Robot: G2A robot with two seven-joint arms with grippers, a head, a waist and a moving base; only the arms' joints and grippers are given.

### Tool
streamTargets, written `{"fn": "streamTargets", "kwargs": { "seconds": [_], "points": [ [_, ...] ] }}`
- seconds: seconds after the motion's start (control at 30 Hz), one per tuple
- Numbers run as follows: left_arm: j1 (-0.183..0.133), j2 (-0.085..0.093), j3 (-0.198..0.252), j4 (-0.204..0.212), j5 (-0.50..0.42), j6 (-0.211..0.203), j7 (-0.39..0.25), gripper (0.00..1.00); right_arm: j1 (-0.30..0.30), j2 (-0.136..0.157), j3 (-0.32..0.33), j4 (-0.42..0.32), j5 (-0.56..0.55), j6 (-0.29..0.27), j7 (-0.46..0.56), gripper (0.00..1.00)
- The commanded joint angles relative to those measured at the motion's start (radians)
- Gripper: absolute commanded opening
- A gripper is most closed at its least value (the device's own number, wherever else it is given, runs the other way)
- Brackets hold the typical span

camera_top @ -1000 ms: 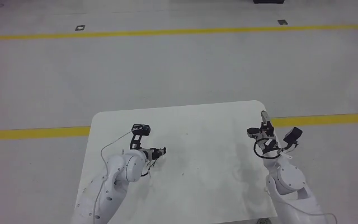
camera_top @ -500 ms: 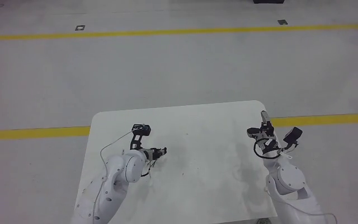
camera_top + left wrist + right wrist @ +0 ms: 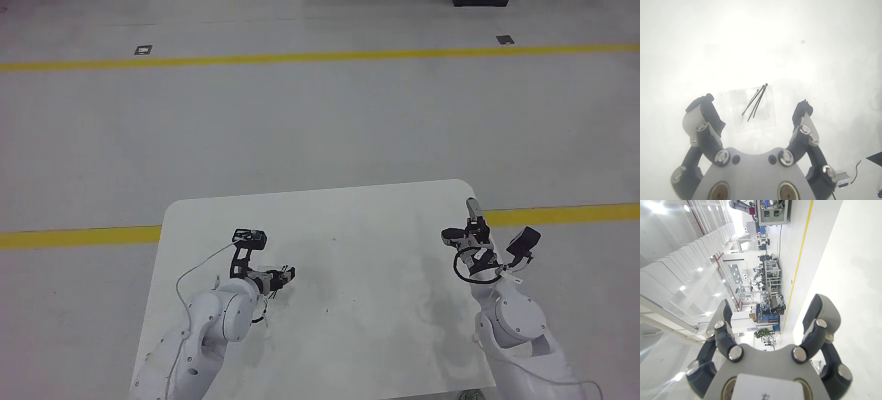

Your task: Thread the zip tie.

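The left gripper (image 3: pixel 756 100) hangs over the left half of the white round-cornered table (image 3: pixel 380 230). Its two black-padded fingers (image 3: pixel 710 111) are spread wide and hold nothing. In the left wrist view, three thin black plastic zip ties (image 3: pixel 755 102) lie in a loose bundle on a clear square plastic sheet (image 3: pixel 770 117) that rests flat on the tabletop. Their heads sit close together at one end, and their tails fan slightly apart at the other. The sheet shows in the gap between the spread fingers, and the ties touch neither of them. How high the fingers stand above the sheet cannot be told. In the top view the same left gripper (image 3: pixel 283 273) points toward the middle of the table. The right gripper (image 3: pixel 472 212) is at the table's right edge, well apart from the ties. Its own wrist view shows the right gripper (image 3: pixel 771 300) with its fingers (image 3: pixel 811 313) also wide apart and empty, facing out across the pale floor, where a yellow painted line (image 3: pixel 800 251) runs.
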Motion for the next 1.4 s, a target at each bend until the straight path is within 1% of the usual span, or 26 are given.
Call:
{"fn": "streamTargets", "kwargs": {
  "seconds": [0.0,0.03,0.07,0.1,0.13,0.2,0.43,0.5,0.6,0.63,0.67,0.7,0.8,0.87,0.9,0.93,0.97,1.17,1.37],
  "points": [
    [0.003,0.001,0.024,0.028,0.05,-0.008,0.004,1.0,0.0,0.0,0.0,0.0,0.0,0.0,0.0,1.0],
    [0.0,-0.001,0.036,0.038,0.06,-0.002,0.0,1.0,0.0,0.0,0.0,0.0,0.0,0.0,0.0,1.0],
    [-0.007,-0.004,0.05,0.051,0.078,0.021,-0.002,1.0,0.0,0.0,0.0,0.0,0.0,0.0,0.0,1.0],
    [-0.012,-0.006,0.061,0.06,0.087,0.033,-0.001,1.0,0.0,0.0,0.0,0.0,0.0,0.0,0.0,1.0],
    [-0.016,-0.009,0.065,0.069,0.091,0.033,0.001,1.0,0.0,0.0,0.0,0.0,0.0,0.0,0.0,1.0],
    [-0.021,-0.014,0.073,0.071,0.102,0.033,0.011,1.0,0.0,0.0,0.0,0.0,0.0,0.0,0.0,1.0],
    [-0.021,-0.014,0.073,0.071,0.102,0.033,0.011,1.0,0.0,0.0,0.0,0.0,0.0,0.0,0.0,1.0],
    [-0.019,-0.014,0.076,0.069,0.093,0.025,0.015,1.0,0.0,0.0,0.0,0.0,0.0,0.0,0.0,1.0],
    [-0.028,-0.014,0.078,0.066,0.083,0.009,-0.032,1.0,0.0,0.0,0.0,0.0,0.0,0.0,0.0,1.0],
    [-0.031,-0.014,0.078,0.062,0.086,0.013,-0.04,0.67,0.0,0.0,0.0,0.0,0.0,0.0,0.0,1.0],
    [-0.031,-0.014,0.082,0.06,0.089,0.011,-0.047,0.45,0.0,0.0,0.0,0.0,0.0,0.0,0.0,1.0],
    [-0.031,-0.014,0.083,0.056,0.088,0.01,-0.055,0.39,0.0,0.0,0.0,0.0,0.0,0.0,0.0,1.0],
    [-0.03,-0.013,0.083,0.041,0.094,0.01,-0.074,0.27,0.0,0.0,0.0,0.0,0.0,0.0,0.0,1.0],
    [-0.03,-0.012,0.081,0.036,0.097,0.006,-0.091,0.2,0.0,0.0,0.0,0.0,0.0,0.0,0.0,1.0],
    [-0.031,-0.011,0.08,0.034,0.101,0.005,-0.095,0.18,0.0,0.0,0.0,0.0,0.0,0.0,0.0,1.0],
    [-0.031,-0.01,0.08,0.034,0.105,0.004,-0.1,0.09,0.0,0.0,0.0,0.0,0.0,0.0,0.0,1.0],
    [-0.032,-0.01,0.08,0.032,0.108,0.002,-0.104,0.05,0.0,0.0,0.0,0.0,0.0,0.0,0.0,1.0],
    [-0.041,-0.008,0.085,0.038,0.133,-0.008,-0.132,0.0,0.0,0.0,0.0,0.0,0.0,0.0,0.0,1.0],
    [-0.059,-0.01,0.095,0.072,0.14,-0.024,-0.15,0.0,0.0,0.0,0.0,0.0,0.0,0.0,0.0,1.0]
  ]
}}
